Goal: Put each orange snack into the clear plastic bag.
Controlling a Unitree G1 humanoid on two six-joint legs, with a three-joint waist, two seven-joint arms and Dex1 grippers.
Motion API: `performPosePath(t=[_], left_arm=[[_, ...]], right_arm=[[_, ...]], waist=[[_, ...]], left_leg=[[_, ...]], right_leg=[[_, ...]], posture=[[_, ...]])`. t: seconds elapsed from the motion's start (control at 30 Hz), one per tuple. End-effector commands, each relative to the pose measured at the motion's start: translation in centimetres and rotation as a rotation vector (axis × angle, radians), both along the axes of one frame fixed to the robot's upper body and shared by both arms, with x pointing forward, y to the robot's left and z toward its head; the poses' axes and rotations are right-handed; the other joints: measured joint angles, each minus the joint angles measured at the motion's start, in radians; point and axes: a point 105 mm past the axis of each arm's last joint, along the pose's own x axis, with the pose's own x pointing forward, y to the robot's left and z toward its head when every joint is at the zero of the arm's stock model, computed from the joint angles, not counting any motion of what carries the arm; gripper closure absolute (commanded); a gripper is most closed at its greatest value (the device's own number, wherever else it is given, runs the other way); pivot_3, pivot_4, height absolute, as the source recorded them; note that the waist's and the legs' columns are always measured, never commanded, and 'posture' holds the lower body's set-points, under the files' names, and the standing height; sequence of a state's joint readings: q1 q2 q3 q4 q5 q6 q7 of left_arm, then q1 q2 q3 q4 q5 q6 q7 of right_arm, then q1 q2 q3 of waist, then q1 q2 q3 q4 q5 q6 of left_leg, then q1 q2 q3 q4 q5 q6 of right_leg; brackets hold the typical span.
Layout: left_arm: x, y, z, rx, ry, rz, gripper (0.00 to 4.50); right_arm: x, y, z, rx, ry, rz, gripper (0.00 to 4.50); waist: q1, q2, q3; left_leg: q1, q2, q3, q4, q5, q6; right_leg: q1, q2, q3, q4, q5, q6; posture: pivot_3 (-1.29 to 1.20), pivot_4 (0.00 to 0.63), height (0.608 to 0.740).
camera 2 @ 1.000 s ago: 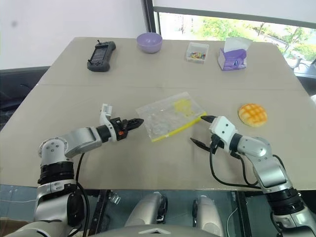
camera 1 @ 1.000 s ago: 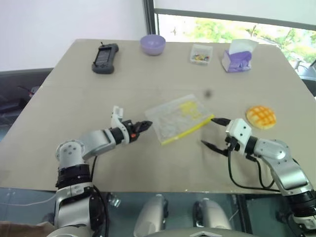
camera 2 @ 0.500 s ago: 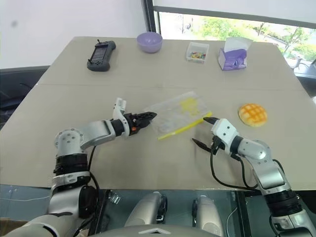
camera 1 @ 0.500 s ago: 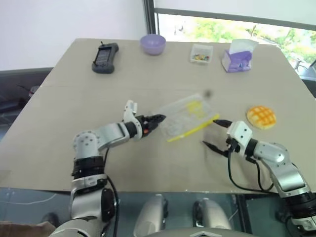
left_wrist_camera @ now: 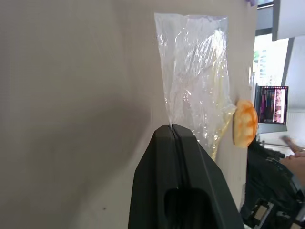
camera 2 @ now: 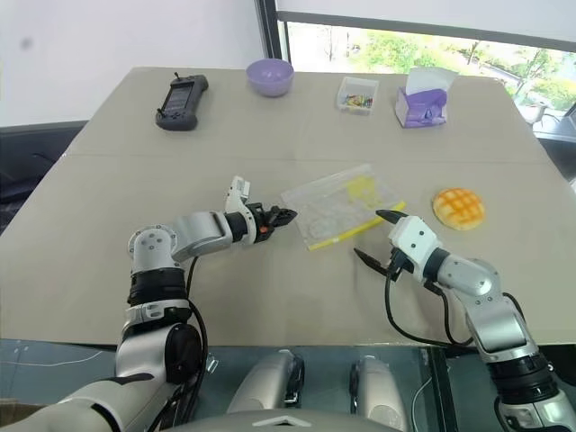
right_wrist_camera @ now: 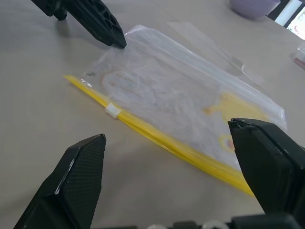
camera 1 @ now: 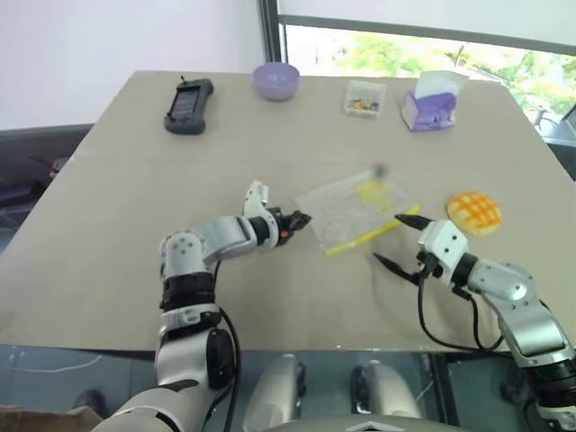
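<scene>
The left gripper (camera 1: 301,219) had its two black fingers pressed together on the near corner of the clear plastic bag (camera 1: 355,210); in the left wrist view the film came straight out from between the closed tips, so it looked pinched there. The right gripper (camera 1: 397,238) was spread wide and held nothing. It hovered just beside the bag's yellow seal strip (right_wrist_camera: 157,139), and in the right wrist view its two fingers stood on either side of that strip without touching it.

The bag lay flat on the table (camera 1: 126,171), between the two grippers. The orange snack (camera 1: 474,211) sat on the table on the robot's right, near the right arm but apart from both the bag and the gripper. It was not in the bag.

Further back on the table stood a purple bowl (camera 1: 276,80), a dark handheld device (camera 1: 184,105), a small clear box (camera 1: 364,97) of colourful bits and a purple tissue pack (camera 1: 429,103).

I judge that the step in hand was preparing the bag: one side was held, and the mouth was not yet open. The next move probably calls for the right gripper to catch the seal edge and pull it apart, and only then to fetch the snack. The thin film may slip or lift as one piece.
</scene>
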State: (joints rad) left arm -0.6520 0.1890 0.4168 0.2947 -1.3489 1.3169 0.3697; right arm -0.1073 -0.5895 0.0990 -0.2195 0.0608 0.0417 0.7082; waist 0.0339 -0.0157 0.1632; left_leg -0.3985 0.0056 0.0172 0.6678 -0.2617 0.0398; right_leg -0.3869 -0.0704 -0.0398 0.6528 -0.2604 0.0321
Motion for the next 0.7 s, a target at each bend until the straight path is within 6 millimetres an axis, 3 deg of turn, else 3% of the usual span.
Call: performPosePath(t=[0.03, 0.33, 0.47, 0.7], left_arm=[[0.0, 0.4, 3.1, -0.072, -0.087, 0.021, 4.48], [0.1, 1.0, 7.5, -0.171, -0.119, 0.096, 4.48], [0.1, 0.6, 8.2, -0.202, -0.098, 0.111, 4.48], [0.3, 0.4, 9.2, -0.241, -0.079, 0.146, 4.48]], right_arm=[[0.0, -0.3, 1.9, -0.017, -0.093, 0.000, 0.00], [0.9, 0.7, 1.2, -0.164, -0.222, 0.022, 0.00], [1.5, 3.0, 0.5, -0.222, -0.272, 0.061, 0.00], [4.9, 6.8, -0.2, -0.217, -0.301, 0.011, 0.00]], waist=[[-0.001, -0.001, 0.001], [0.001, -0.004, 0.004], [0.000, -0.005, 0.004], [-0.016, -0.007, 0.007]], left_leg=[[0.000, 0.000, 0.000, 0.000, 0.000, 0.000], [0.000, 0.000, 0.000, 0.000, 0.001, -0.001], [0.000, 0.000, 0.000, 0.000, 0.001, -0.002], [0.000, 0.000, -0.001, 0.000, 0.003, -0.005]], right_leg=[[0.000, 0.000, 0.000, 0.000, 0.000, 0.000], [0.000, 0.000, 0.000, 0.000, 0.000, 0.000], [0.000, 0.000, 0.000, 0.000, 0.000, 0.000], [0.000, 0.001, -0.001, 0.001, 0.000, 0.000]], posture=[[0.00, 0.150, 0.740], [0.00, 0.150, 0.740], [0.00, 0.150, 0.740], [0.00, 0.150, 0.740]])
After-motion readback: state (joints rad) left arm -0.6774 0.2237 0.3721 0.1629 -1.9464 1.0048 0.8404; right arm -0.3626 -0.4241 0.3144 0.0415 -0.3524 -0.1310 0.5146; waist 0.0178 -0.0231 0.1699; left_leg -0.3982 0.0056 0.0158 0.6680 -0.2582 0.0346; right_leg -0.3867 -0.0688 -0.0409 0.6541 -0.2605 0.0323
